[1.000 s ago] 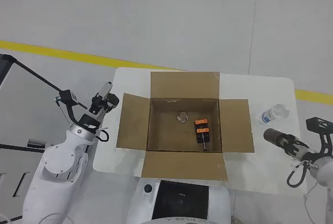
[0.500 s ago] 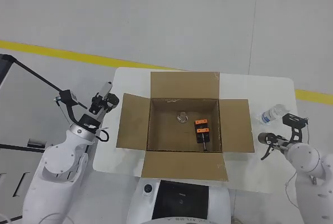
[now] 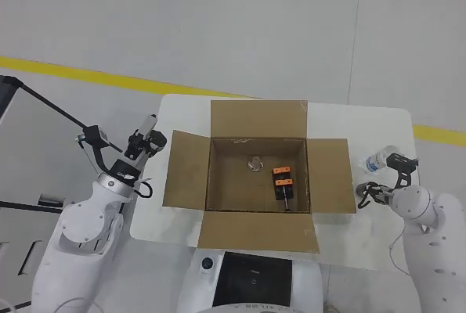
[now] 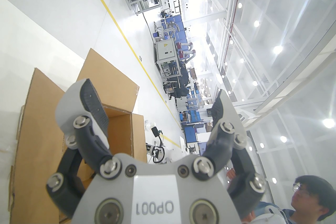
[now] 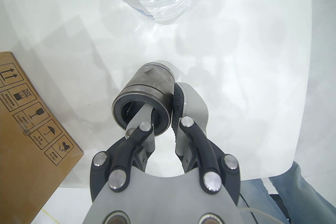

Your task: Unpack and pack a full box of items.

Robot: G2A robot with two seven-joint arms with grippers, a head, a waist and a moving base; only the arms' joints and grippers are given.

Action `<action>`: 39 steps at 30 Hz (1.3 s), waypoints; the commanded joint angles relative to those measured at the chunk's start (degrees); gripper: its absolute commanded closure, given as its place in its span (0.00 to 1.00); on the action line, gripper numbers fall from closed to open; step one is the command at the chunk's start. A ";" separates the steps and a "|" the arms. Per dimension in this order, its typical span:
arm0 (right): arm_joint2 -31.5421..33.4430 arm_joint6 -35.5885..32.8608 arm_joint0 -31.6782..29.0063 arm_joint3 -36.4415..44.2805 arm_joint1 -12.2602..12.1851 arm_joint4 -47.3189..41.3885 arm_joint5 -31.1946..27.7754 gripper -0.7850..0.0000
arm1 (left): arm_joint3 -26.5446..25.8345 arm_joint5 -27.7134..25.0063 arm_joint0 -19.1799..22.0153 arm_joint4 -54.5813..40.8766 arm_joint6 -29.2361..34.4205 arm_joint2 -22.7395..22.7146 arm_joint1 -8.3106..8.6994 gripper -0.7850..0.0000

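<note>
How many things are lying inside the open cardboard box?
2. A small round silvery piece lies near the middle of the floor of the cardboard box; an orange-and-black tool lies beside it, nearer the robot. The near wall may hide something small.

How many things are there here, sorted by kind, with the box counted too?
Cardboard box: 1
Clear plastic bottle: 1, lying beside the box
Metal cylinder: 1, gripped by the right end effector
Orange-and-black tool: 1, inside the box
Small round item: 1, inside the box
Total: 5
</note>
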State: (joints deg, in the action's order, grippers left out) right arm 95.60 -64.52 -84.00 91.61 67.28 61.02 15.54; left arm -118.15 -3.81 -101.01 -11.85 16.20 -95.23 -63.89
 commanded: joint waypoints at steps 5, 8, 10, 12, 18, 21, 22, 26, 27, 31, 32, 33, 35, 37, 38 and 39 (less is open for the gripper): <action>-1.24 0.08 -0.29 -0.47 -0.02 0.73 -0.75 1.00 | 0.00 0.00 0.00 0.00 -0.01 0.00 0.00 0.00; -1.51 0.08 -0.47 -0.54 -0.05 0.93 -0.99 1.00 | 0.00 0.00 0.00 0.00 -0.01 0.00 0.00 0.00; -1.61 0.11 -0.50 -0.55 -0.07 1.04 -0.87 1.00 | 0.00 0.00 0.00 0.00 -0.01 0.00 0.00 0.00; -1.70 0.04 -0.49 -0.61 -0.08 1.14 -0.74 1.00 | 0.00 0.00 0.00 0.00 -0.01 0.00 0.00 0.00; -1.86 0.04 -0.37 -0.86 -0.14 1.12 -0.80 0.84 | 0.00 0.00 0.00 0.00 -0.01 0.00 0.00 0.00; -1.84 0.13 -0.37 -0.81 -0.18 1.11 -0.83 0.76 | 0.00 0.00 0.00 0.00 -0.01 0.00 0.00 0.00; -1.80 0.14 -0.39 -0.75 -0.20 1.09 -0.79 0.76 | 0.00 0.00 0.00 0.00 -0.01 0.00 0.00 0.00; -1.50 0.33 -0.64 -0.11 -0.25 0.86 -0.66 0.73 | 0.00 0.00 0.00 0.00 -0.01 0.00 0.00 0.00; -1.40 0.26 -0.72 0.11 -0.27 0.77 -0.68 0.74 | 0.00 0.00 0.00 0.00 -0.01 0.00 0.00 0.00; -0.18 0.04 -1.39 2.58 -0.43 0.18 -0.85 0.71 | 0.00 0.00 0.00 0.00 -0.01 0.00 0.00 0.00; 0.33 -0.14 -1.78 3.67 -0.50 0.06 -0.91 0.70 | 0.00 0.00 0.00 0.00 -0.01 0.00 0.00 0.00; 1.07 -0.60 -2.20 5.26 -0.59 -0.23 -1.04 0.69 | 0.00 0.00 0.00 0.00 -0.01 0.00 0.00 0.00; 3.02 -1.80 -3.52 9.17 -0.80 -0.93 -1.27 0.67 | 0.00 0.00 0.00 0.00 -0.01 0.00 0.00 0.00; 5.47 -3.55 -5.33 14.47 -1.02 -2.26 -1.97 0.67 | 0.00 0.00 0.00 0.00 -0.01 0.00 0.00 0.00; 7.00 -4.15 -6.22 17.53 -1.14 -2.67 -2.22 0.65 | 0.00 0.00 0.00 0.00 -0.01 0.00 0.00 0.00; 8.29 -4.95 -7.19 20.04 -1.23 -3.25 -2.39 0.65 | 0.00 0.00 0.00 0.00 -0.01 0.00 0.00 0.00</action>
State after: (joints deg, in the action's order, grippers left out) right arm 102.36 -68.71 -90.24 108.41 66.14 58.32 13.33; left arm -118.15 -3.81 -101.01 -11.85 16.20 -95.23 -63.89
